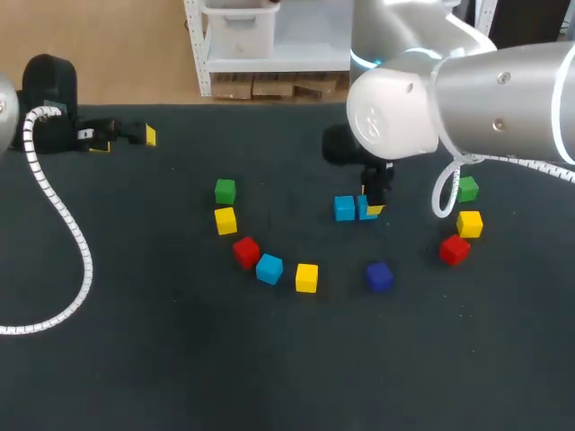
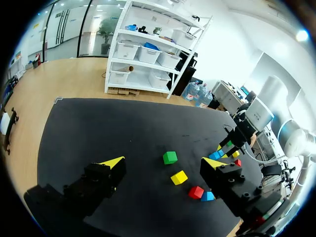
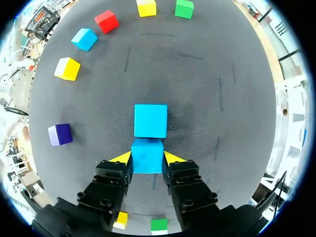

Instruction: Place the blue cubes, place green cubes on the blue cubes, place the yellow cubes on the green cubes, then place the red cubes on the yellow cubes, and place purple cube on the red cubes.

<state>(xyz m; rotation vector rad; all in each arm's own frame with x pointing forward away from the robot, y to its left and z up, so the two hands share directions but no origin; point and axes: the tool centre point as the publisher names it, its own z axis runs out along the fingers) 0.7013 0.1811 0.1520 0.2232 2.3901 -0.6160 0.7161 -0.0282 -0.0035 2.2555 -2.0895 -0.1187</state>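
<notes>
My right gripper (image 3: 147, 159) is shut on a blue cube (image 3: 147, 155), low at the table near the middle. A second blue cube (image 3: 150, 120) lies just to the left of it, the two touching or nearly so. From above, the held blue cube (image 1: 367, 209) sits right beside the other blue cube (image 1: 344, 208), under the right gripper (image 1: 371, 205). A third blue cube (image 1: 269, 268) lies in the arc of cubes at the left. My left gripper (image 1: 126, 135) rests open and empty at the far left of the table, its fingers (image 2: 112, 162) spread wide.
An arc of loose cubes: green (image 1: 225, 190), yellow (image 1: 225, 220), red (image 1: 246, 251), blue, yellow (image 1: 306, 277), purple (image 1: 379, 277). To the right lie green (image 1: 467, 189), yellow (image 1: 469, 224) and red (image 1: 454, 249). The dark table (image 1: 180, 359) is bare at the front.
</notes>
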